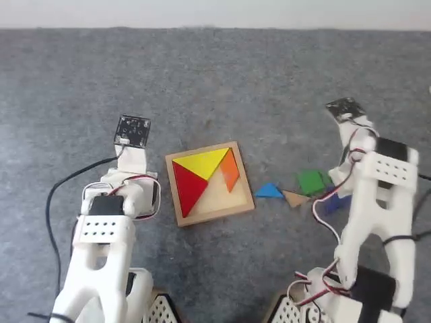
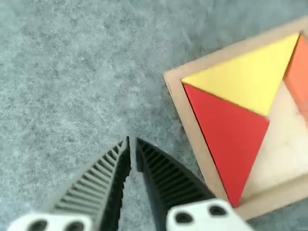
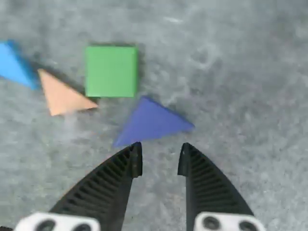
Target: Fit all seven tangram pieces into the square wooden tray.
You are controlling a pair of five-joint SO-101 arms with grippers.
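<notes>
The square wooden tray (image 1: 177,195) (image 2: 192,127) holds a yellow triangle (image 1: 202,161) (image 2: 250,79), a red triangle (image 1: 188,187) (image 2: 228,132) and an orange piece (image 1: 230,171) (image 2: 298,72). To its right on the carpet lie a light blue triangle (image 1: 269,191) (image 3: 14,65), a tan triangle (image 1: 294,198) (image 3: 62,96), a green square (image 1: 311,182) (image 3: 111,71) and a dark blue triangle (image 1: 335,202) (image 3: 151,122). My left gripper (image 2: 132,143) is shut and empty, over the carpet beside the tray's left corner. My right gripper (image 3: 160,154) stands open just short of the dark blue triangle, holding nothing.
Everything rests on grey carpet (image 1: 215,87). The right arm (image 1: 377,182) partly covers the dark blue triangle in the high view. Part of the tray floor (image 1: 222,198) next to the red triangle is bare wood.
</notes>
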